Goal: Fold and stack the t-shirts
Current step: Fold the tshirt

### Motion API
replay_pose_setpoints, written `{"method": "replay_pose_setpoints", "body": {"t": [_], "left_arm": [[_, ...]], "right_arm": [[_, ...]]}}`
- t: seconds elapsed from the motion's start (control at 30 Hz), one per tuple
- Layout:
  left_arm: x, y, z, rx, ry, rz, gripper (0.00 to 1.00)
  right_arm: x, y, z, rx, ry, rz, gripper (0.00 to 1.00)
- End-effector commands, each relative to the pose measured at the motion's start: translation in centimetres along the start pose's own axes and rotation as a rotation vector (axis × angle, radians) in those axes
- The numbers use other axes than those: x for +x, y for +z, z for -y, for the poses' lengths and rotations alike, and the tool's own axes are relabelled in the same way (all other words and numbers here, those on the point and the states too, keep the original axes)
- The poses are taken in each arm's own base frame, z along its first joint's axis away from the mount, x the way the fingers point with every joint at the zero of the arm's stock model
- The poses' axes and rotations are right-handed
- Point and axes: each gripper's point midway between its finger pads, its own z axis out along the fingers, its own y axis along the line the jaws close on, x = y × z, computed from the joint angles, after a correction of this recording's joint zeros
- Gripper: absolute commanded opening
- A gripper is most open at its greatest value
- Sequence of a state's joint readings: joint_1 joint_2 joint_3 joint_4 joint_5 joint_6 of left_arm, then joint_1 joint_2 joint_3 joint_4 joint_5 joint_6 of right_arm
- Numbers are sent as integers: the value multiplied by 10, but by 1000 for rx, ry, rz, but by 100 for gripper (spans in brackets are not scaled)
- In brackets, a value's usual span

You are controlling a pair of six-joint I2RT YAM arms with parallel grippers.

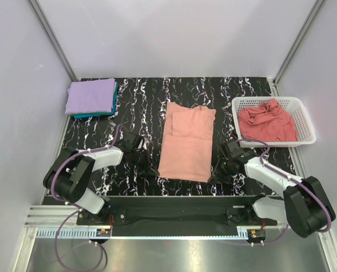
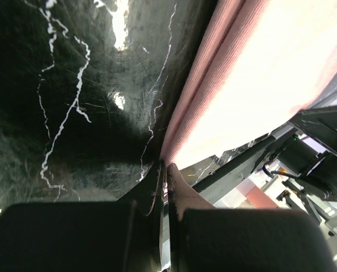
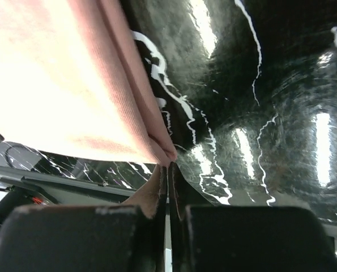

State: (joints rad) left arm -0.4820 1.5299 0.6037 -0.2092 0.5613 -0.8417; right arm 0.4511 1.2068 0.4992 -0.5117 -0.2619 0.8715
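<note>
Locate the salmon-pink cloth t-shirt (image 1: pixel 185 147) flat at the middle of the black, white-veined marble-pattern table (image 1: pixel 134 96), already folded into a long narrow panel. Note the long axis: from the near edge straight toward the far edge, midway between the two arms.

Read the left gripper (image 2: pixel 165 177) as closed on a pinch of pink cloth at the near-left corner of the panel. Read the right gripper (image 3: pixel 168 173) likewise, closed on the near-right corner, with cloth visible at the fingertips in both wrist views. Treat both arms as equally near: one corner each, with the rest of the garment extending away from the fingers toward the far edge.

Judge the step in hand as the crosswise fold: near hem to be carried forward along the long axis and laid over the far end. Keep both corners level and parallel to avoid skewing the panel. Expect sag in the soft cloth between the grippers, and possible sliding of the far half on the glossy surface.

Allow for the finished stack, a lavender-purple t-shirt (image 1: pixel 90 96) on a teal t-shirt (image 1: pixel 97 115), at the far-left corner, well apart from the panel. Allow also for the white plastic lattice basket (image 1: pixel 307 122) at far right, holding a crumpled rose-pink t-shirt (image 1: pixel 267 122).
</note>
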Motion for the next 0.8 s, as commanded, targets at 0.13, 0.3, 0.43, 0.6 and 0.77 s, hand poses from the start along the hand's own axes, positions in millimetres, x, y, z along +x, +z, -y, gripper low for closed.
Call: {"method": "replay_pose_setpoints", "body": {"t": [0.13, 0.3, 0.43, 0.6, 0.77], "left_arm": [[-22, -34, 34, -37, 62, 95, 0], [-34, -52, 59, -10, 71, 145, 0], [-39, -61, 68, -27, 76, 155, 0], [-56, -75, 86, 3, 89, 193, 0], [-85, -96, 122, 70, 115, 260, 0]], "right_arm": [[-21, -39, -23, -9, -68, 106, 0], [-29, -52, -38, -27, -85, 129, 0], [-39, -67, -50, -21, -83, 156, 0], [-58, -87, -64, -12, -114, 234, 0], [-81, -101, -91, -9, -141, 278, 0]]}}
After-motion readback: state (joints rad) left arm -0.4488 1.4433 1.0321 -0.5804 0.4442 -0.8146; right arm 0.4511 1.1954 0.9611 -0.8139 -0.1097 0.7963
